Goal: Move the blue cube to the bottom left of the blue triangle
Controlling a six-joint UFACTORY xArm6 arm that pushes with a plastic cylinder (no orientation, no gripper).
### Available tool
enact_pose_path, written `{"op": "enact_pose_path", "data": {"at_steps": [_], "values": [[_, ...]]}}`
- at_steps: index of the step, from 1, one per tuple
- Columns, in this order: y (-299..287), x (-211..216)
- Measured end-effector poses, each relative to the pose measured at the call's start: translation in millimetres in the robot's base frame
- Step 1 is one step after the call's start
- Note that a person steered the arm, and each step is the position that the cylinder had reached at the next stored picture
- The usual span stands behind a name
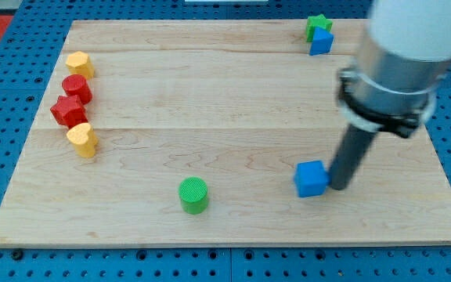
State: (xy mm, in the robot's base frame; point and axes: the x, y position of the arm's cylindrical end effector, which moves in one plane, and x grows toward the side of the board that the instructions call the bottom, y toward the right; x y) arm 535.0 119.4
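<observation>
Spanning the view, wooden board point(233, 94), blue cube point(312, 178) at its five o'clock, faces slightly askew, no long axis, my tip point(338, 187) touching its three o'clock side, gripping nothing, blue triangle point(321, 42) at one o'clock beside green star point(316, 25), green cylinder point(193, 195) at cube's nine o'clock.

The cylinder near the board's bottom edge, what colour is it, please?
Green cylinder, shown in the camera view.
</observation>
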Motion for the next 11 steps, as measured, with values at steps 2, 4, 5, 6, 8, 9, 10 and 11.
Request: {"op": "enact_pose_path", "data": {"at_steps": [2, 4, 5, 6, 8, 9, 10, 11], "values": [[-22.1, 34.6], [-42.4, -46.2], [-43.2, -29.6], [-42.9, -5.3], [-107.3, -60.2], [-98.9, -69.6], [-127.2, -46.6], [-77.9, -30.0]]}}
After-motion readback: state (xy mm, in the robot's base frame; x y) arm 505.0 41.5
